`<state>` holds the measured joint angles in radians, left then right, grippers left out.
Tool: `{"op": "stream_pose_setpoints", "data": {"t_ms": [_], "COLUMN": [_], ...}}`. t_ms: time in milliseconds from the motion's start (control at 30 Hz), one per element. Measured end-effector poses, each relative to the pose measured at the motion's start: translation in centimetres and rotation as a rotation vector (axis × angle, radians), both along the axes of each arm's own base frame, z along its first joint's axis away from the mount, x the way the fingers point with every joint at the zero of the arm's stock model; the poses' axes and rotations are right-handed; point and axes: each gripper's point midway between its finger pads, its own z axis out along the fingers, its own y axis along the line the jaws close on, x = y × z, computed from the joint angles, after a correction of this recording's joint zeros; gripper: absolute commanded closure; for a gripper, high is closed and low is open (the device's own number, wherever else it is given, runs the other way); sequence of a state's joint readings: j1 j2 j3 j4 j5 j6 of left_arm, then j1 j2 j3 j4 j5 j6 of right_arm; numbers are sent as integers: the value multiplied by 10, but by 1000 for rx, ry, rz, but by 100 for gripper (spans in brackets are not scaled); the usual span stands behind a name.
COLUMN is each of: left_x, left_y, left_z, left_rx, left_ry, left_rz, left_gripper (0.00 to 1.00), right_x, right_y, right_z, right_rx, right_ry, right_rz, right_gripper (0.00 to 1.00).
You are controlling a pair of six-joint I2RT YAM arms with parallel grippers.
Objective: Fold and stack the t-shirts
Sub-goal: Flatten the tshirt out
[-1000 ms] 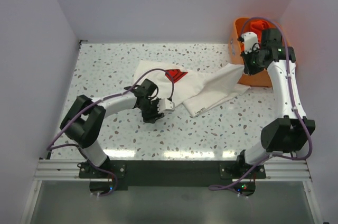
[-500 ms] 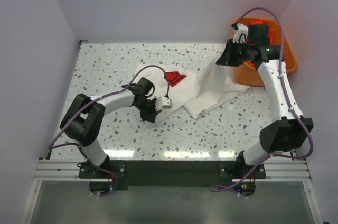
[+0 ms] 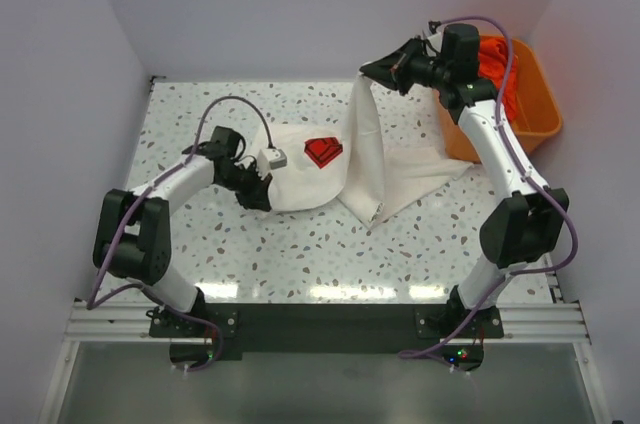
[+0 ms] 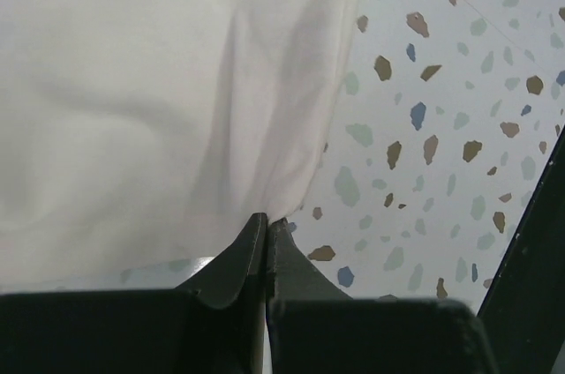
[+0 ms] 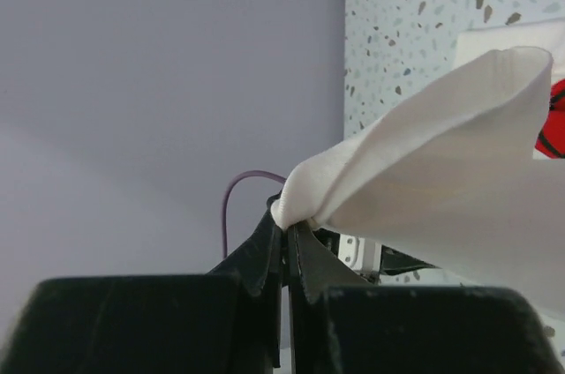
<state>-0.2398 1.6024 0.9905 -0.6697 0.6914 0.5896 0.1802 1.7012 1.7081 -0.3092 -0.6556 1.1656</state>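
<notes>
A white t-shirt point(image 3: 400, 179) with a red print point(image 3: 323, 150) lies spread across the middle of the speckled table. My left gripper point(image 3: 252, 194) is shut on its left edge, low at the table; the left wrist view shows the cloth point(image 4: 159, 83) pinched at the gripper point(image 4: 267, 220). My right gripper point(image 3: 370, 72) is shut on another edge of the t-shirt and holds it high above the table's back, so a strip of cloth point(image 3: 365, 134) hangs down. The right wrist view shows that gripper point(image 5: 287, 224) pinching a bunched fold point(image 5: 424, 180).
An orange plastic tub point(image 3: 530, 104) stands at the back right with red cloth point(image 3: 493, 54) inside it. Grey walls close in the left, back and right sides. Bare speckled table point(image 3: 200, 114) shows at the back left and along the front.
My right gripper has swung from over the tub leftward and up, lifting the t-shirt's edge. My left gripper has closed on the cloth's left edge.
</notes>
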Motion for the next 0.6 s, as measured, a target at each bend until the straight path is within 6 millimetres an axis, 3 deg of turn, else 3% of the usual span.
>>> {"op": "stream_pose_setpoints", "data": {"t_ms": [233, 400, 500, 600], "left_x": [63, 73, 78, 88], "left_y": [32, 47, 62, 82], "left_z": [46, 55, 59, 74], "left_rx": [-48, -70, -86, -97], "left_ry": [-119, -120, -104, -124], "left_rz": [165, 230, 303, 391], "left_gripper": [100, 100, 100, 100], "right_x": [4, 10, 8, 6], "right_y": [12, 20, 27, 29], "right_z": [32, 54, 52, 34], "right_rx": [80, 103, 100, 30], "right_ry": [-41, -102, -126, -154], "right_rz": [3, 18, 43, 81], "right_gripper": [100, 100, 100, 100]}}
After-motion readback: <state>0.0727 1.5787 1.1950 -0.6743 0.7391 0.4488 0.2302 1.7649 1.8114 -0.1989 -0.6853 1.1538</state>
